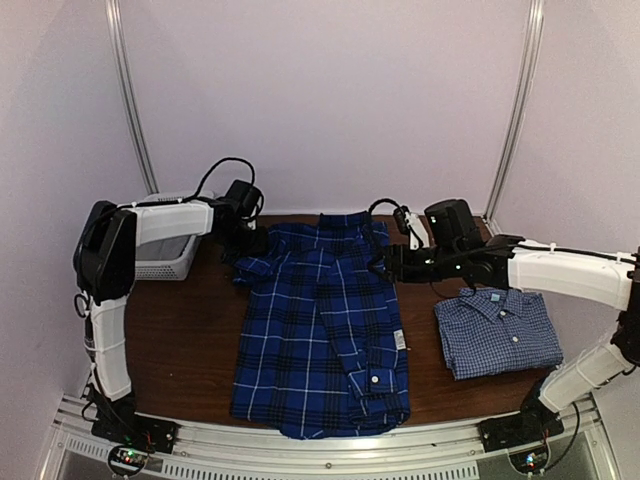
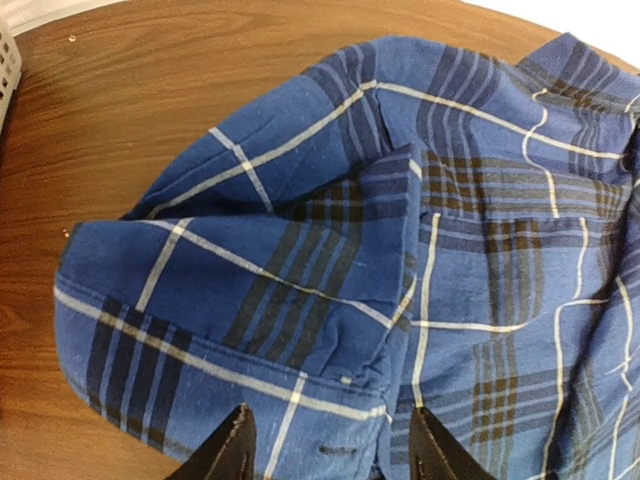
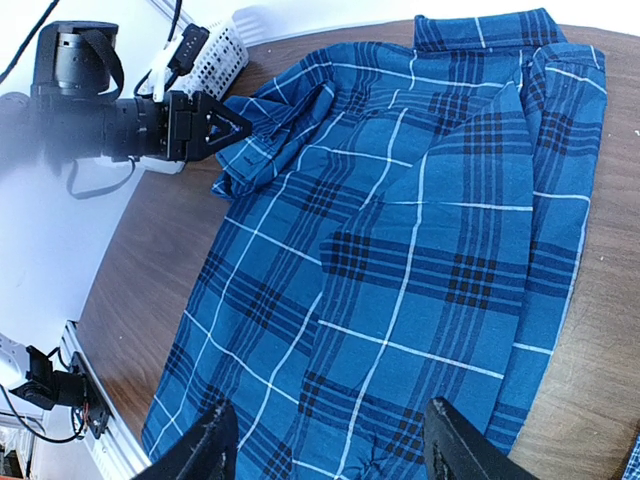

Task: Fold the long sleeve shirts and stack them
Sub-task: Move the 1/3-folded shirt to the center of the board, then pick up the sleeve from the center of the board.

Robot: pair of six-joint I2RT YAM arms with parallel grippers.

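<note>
We found the table (image 1: 190, 340) carrying both garments. The plaid shirt (image 1: 320, 330) occupied its middle, spread nearly flat, collar toward the far edge and hem at the near edge. One sleeve was laid down its right side, with the cuff (image 1: 378, 380) resting on the body near the hem. Its far-left shoulder was bunched into raised folds. The small-check shirt (image 1: 497, 333) lay on the right of the table, already folded into a compact rectangle with the collar up, near the plaid shirt but not touching it. The basket (image 1: 165, 262) stood at the far-left corner, apart from both.

The left claw (image 1: 247, 242) hung over the bunched shoulder, jaws parted and nothing between them. The left wrist view showed cloth below the fingertips (image 2: 235, 445), not gripped. The right claw (image 1: 384, 264) hovered at the far-right shoulder, jaws spread wide and likewise empty.

We judged the plaid shirt light, soft and limp. It would sag from any hold, slide readily on the smooth wood, and crease rather than tear. A pinch on a single layer could drag the layers unevenly. We recommended taking hold at the two shoulders or along doubled edges, one claw to each side, so the fold falls straight. Folding of this shirt appeared partly done, stacking not yet.
</note>
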